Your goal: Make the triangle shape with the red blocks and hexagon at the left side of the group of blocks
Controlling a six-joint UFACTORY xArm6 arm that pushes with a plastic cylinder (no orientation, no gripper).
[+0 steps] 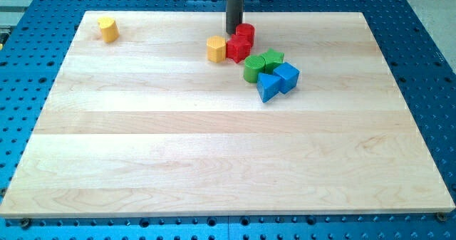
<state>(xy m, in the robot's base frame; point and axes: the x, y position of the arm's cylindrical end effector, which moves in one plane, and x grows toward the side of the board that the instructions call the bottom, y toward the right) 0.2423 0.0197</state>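
Currently: red blocks and hexagon, cluster's left side.
Your tip point(234, 33) (no claw fitted) sits at 11 o'clock of red cylinder point(245, 33), touching; red star-like block point(237, 49) adjoins yellow hexagon point(216, 48). A careless push risks scattering the green blocks point(261, 63).

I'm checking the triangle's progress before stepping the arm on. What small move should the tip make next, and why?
Probably a short nudge of the red cylinder toward the view's left. My tip sits just left of it, above the red star-like block, which touches the yellow hexagon; the cylinder would form the apex above them.
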